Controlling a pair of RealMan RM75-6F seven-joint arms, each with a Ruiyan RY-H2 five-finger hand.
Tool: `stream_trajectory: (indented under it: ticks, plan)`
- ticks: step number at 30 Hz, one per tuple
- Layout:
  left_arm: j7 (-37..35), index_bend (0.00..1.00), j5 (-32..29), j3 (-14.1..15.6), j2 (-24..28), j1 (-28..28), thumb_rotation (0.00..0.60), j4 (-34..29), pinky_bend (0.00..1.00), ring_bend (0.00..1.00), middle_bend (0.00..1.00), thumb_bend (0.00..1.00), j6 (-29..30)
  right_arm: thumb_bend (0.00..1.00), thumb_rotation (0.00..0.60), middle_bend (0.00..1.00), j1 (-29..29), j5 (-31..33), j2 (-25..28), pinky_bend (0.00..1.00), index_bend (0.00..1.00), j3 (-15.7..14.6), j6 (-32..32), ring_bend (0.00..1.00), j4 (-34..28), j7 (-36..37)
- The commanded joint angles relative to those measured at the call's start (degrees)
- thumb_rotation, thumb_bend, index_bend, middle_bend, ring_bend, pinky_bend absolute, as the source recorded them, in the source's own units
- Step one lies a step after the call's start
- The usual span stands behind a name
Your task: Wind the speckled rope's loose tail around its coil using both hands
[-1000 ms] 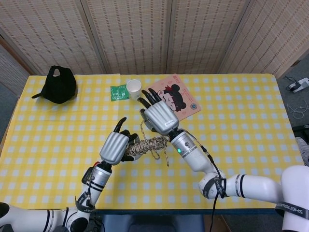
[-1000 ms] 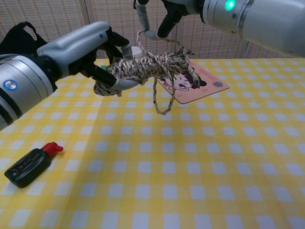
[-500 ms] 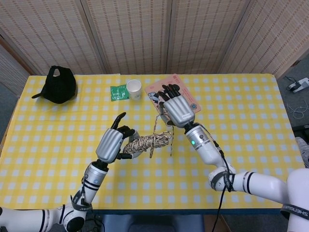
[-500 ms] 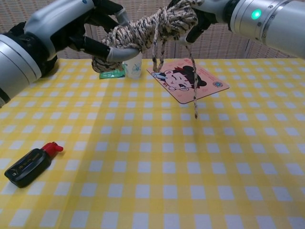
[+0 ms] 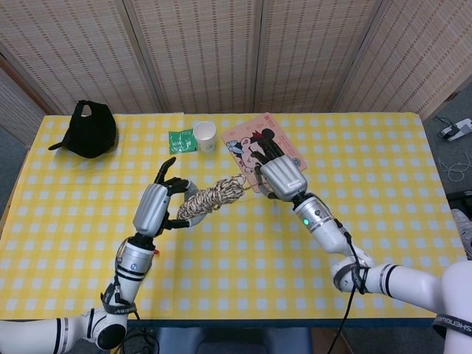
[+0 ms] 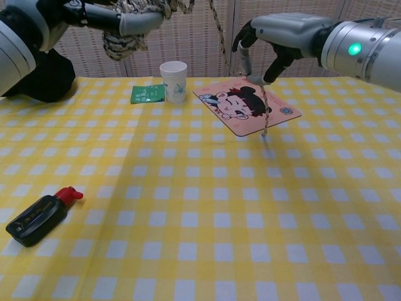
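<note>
The speckled rope's coil (image 5: 214, 198) is lifted above the table, gripped at its left end by my left hand (image 5: 155, 206). In the chest view the coil (image 6: 131, 22) sits at the top edge, partly cut off, with the left hand (image 6: 94, 12) beside it. The loose tail (image 6: 220, 37) runs from the coil's right end down to my right hand (image 6: 276, 37). That hand (image 5: 282, 175) pinches the tail, and the tail's end (image 6: 265, 110) dangles below the fingers over the pink mat.
A pink cartoon mat (image 5: 291, 156), a paper cup (image 5: 204, 136) and a green packet (image 5: 181, 140) lie at the back of the yellow checked table (image 5: 369, 221). A black cap (image 5: 92, 129) sits far left. A black device with a red tip (image 6: 41, 216) lies near the front left.
The left hand rose with the rope; the right hand sank. The left hand carried the coil up and left; the right hand moved right, away from the coil, drawing the tail out.
</note>
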Motion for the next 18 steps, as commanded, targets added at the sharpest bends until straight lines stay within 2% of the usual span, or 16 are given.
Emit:
stream_trajectory:
  ticks: [1, 6, 10, 18]
  plan:
    - [-2.0, 0.76, -2.2, -1.8, 1.1, 0.2, 0.534, -1.5, 0.0, 0.5, 0.74, 0.29, -1.0, 0.56, 0.6, 0.2, -0.3, -1.5, -0.6, 0.0, 0.63, -1.2, -0.1, 0.0, 0.2, -0.4]
    - [-6.6, 0.76, -5.6, -3.9, 2.8, 0.8, 0.531, -3.6, 0.0, 0.5, 0.74, 0.29, -3.0, 0.56, 0.6, 0.2, -0.3, -2.5, -1.2, 0.0, 0.63, -1.9, -0.5, 0.0, 0.0, -0.8]
    - [-7.3, 0.76, -7.3, -5.1, 3.4, 0.9, 0.529, -4.2, 0.0, 0.5, 0.74, 0.29, -3.4, 0.56, 0.6, 0.2, 0.0, -3.2, -1.5, 0.0, 0.64, -2.1, -1.1, 0.0, -0.7, -1.1]
    - [0.5, 0.76, -11.4, -6.2, 2.6, -0.1, 0.526, -2.7, 0.0, 0.5, 0.74, 0.29, -1.5, 0.56, 0.6, 0.2, 0.0, -6.1, -1.8, 0.0, 0.64, -2.3, 0.6, 0.0, -2.6, -2.3]
